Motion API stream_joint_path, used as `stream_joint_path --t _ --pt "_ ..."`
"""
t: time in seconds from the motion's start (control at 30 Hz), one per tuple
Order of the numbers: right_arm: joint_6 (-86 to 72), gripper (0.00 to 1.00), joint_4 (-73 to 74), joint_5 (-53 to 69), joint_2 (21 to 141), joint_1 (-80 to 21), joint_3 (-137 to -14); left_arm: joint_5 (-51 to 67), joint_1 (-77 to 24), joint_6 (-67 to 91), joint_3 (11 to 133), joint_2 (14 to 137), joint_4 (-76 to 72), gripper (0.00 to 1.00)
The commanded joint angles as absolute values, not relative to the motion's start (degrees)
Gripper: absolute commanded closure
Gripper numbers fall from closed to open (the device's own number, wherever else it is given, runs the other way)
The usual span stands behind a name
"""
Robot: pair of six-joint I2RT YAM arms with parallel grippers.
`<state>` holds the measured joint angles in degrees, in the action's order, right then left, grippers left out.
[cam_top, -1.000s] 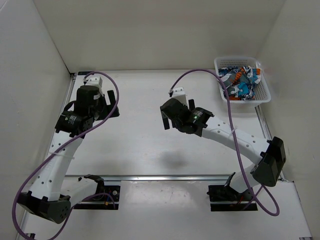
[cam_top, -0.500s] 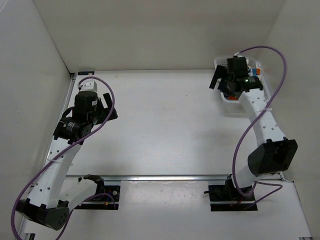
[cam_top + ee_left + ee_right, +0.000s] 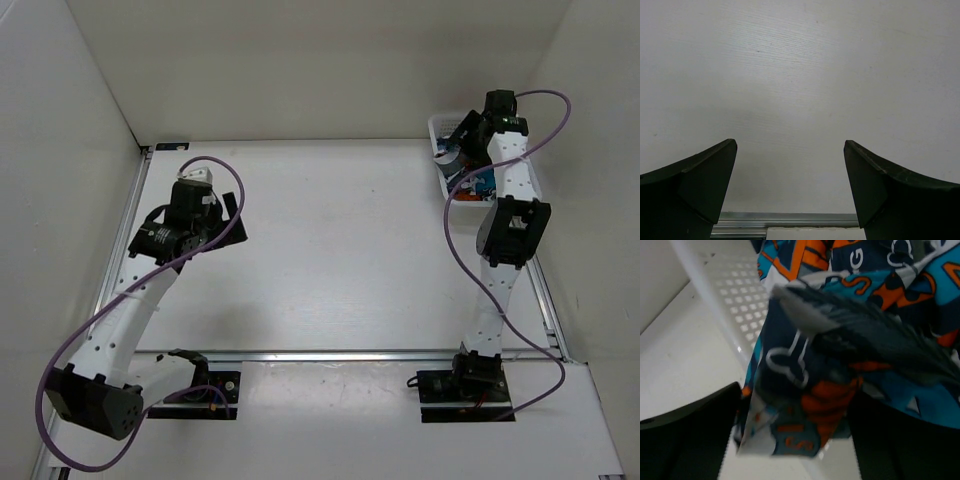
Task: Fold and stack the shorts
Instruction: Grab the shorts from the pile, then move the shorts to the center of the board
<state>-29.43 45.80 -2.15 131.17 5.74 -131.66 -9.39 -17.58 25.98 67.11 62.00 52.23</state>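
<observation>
The shorts (image 3: 482, 181), printed in orange, turquoise, white and dark, lie crumpled in the white mesh basket (image 3: 528, 192) at the far right corner. My right gripper (image 3: 456, 141) hangs over the basket. In the right wrist view the shorts (image 3: 805, 385) fill the middle and right, and a fold of them lies between the wide-apart jaws of my right gripper (image 3: 795, 432), over the basket wall (image 3: 730, 290). My left gripper (image 3: 226, 214) is open and empty above the bare table at the left; the left wrist view shows it (image 3: 790, 175) over the white table.
White walls close the table on the left, back and right. A metal rail (image 3: 790, 219) runs along the near edge in front of the arm bases. The right arm stands stretched up along the table's right side.
My right arm has swung from the middle of the table to the basket at the far right. My left arm has shifted a little to the right.
</observation>
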Motion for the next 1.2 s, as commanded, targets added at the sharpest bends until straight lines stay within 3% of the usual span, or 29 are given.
stream_joint_path --t 0.0,0.03,0.07,0.13,0.37,0.5,0.67,0.9,0.97,1.0,1.03,1.1,1.17 --pt "-33.5 0.18 47.5 -0.1 135.9 6.4 -141.3 -7.0 -18.1 26.7 67.1 63.5 51.6 0.00" --pt "-33.5 0.57 47.5 0.4 136.7 6.4 -142.7 -7.0 -18.1 26.7 67.1 63.5 51.6 0.00" --pt "-34.0 0.75 47.5 0.4 136.7 6.4 -143.8 -7.0 -18.1 26.1 67.1 64.2 51.6 0.00" --pt "-34.0 1.00 46.9 -3.1 133.3 5.5 -143.0 -6.5 -18.1 26.1 67.7 64.8 52.2 0.00" --pt "-24.3 1.00 43.9 -7.2 108.9 -1.0 -139.5 -5.4 -18.1 25.6 69.4 64.2 52.2 0.00" --pt "-23.3 1.00 41.2 -2.0 95.4 -4.4 -136.2 -8.1 -16.8 25.6 72.1 64.1 54.0 0.00" --pt "-25.4 1.00 40.4 6.2 88.2 -11.3 -134.6 -12.0 -13.0 25.6 84.8 68.9 61.6 0.00" --pt "-29.6 1.00 36.9 8.4 79.9 -27.1 -112.5 -9.1 -10.5 26.1 89.3 69.7 63.8 0.00" --pt "-30.8 1.00 36.9 6.0 76.8 -30.6 -100.8 -6.7 -9.9 26.1 88.6 68.4 63.8 0.00" --pt "-31.5 0.85 36.9 4.6 75.8 -30.6 -96.6 -6.1 -9.9 26.1 88.1 67.9 63.8 0.00" --pt "-32.0 0.63 36.9 1.8 75.0 -30.6 -89.2 -5.2 -9.9 26.1 87.1 67.3 62.9 0.00" --pt "-32.0 0.10 38.1 -0.2 73.8 -28.9 -84.7 -2.0 -9.9 26.1 83.3 66.4 60.4 0.00" --pt "-31.5 0.03 41.1 -2.4 73.0 -26.3 -81.0 0.2 -9.9 26.1 80.8 65.9 59.8 0.00"
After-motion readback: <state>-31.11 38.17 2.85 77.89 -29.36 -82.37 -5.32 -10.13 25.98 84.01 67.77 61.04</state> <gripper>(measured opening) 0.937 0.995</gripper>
